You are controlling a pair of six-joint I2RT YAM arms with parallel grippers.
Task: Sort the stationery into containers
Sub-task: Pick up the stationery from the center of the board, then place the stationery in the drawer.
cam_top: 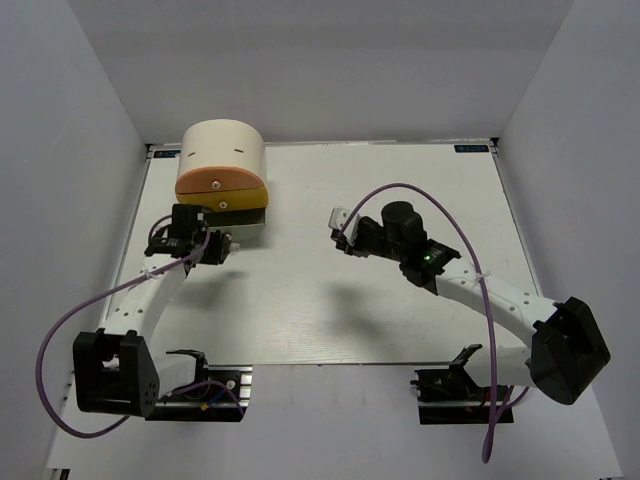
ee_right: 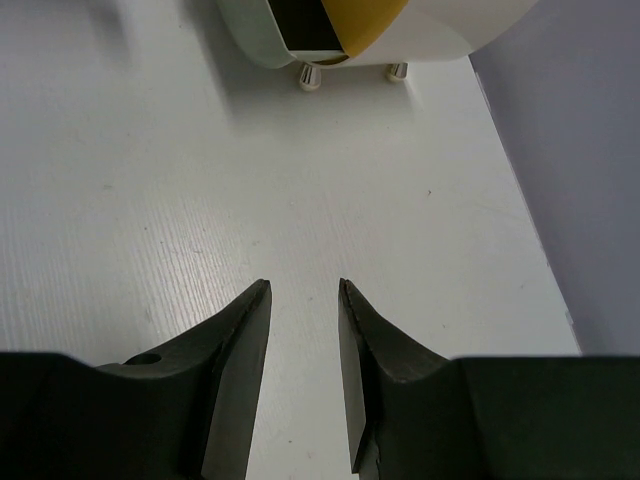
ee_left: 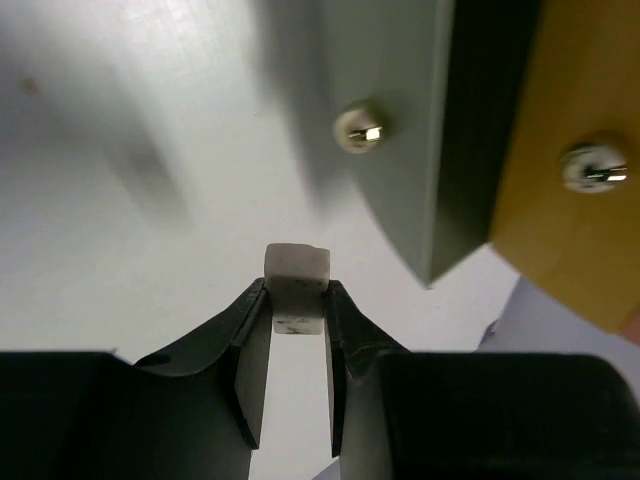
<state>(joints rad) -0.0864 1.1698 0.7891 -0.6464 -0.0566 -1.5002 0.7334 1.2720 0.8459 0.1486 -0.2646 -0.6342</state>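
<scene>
A small pale grey block [ee_left: 297, 268] is pinched between the fingertips of my left gripper [ee_left: 297, 288], which is shut on it well above the white table. That gripper [cam_top: 222, 245] is right in front of the containers: a cream drum [cam_top: 222, 148] with an orange tray [cam_top: 218, 182] and a yellow tray [cam_top: 243, 203] shut, and a grey-green tray pulled out below them. In the left wrist view a grey-green tray [ee_left: 400, 180] and a yellow tray [ee_left: 570, 230], each with a small knob, lie just ahead to the right. My right gripper [ee_right: 303, 290] is open and empty over bare table at mid-right [cam_top: 342, 232].
White walls close in the table [cam_top: 400, 300] on the left, back and right. In the right wrist view the containers [ee_right: 430, 25] stand on small metal feet [ee_right: 308, 78] at the far end, with the wall near the table's right edge.
</scene>
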